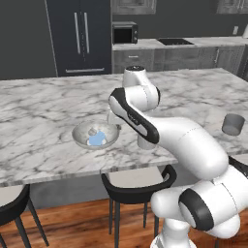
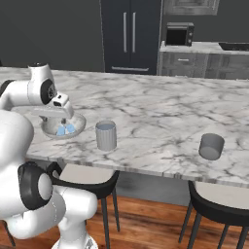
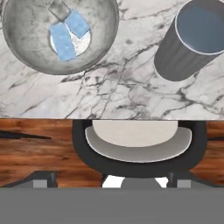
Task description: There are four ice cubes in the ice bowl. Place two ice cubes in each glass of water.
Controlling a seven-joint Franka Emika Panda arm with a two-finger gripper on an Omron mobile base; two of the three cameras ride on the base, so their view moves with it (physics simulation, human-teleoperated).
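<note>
Currently the gripper (image 2: 62, 108) is held spread wide above the ice bowl (image 3: 26, 48), nothing pinched; ice cubes (image 3: 63, 41) are seen inside, one tumbler (image 3: 192, 39) beside it.

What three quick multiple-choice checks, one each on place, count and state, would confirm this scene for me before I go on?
1. Where do the ice cubes lie?
A. in the ice bowl
B. in a glass
C. on the floor

2. How many glasses of water stand on the counter?
A. one
B. two
C. four

3. How does the glass nearest the bowl stand?
A. on its side
B. upside down
C. upright, mouth up

Key:
1 A: the hand view shows the blue cubes on the bowl's floor.
2 B: the right base view shows the near one and a second glass farther along.
3 C: its open rim faces up, with a bluish surface inside.
</note>
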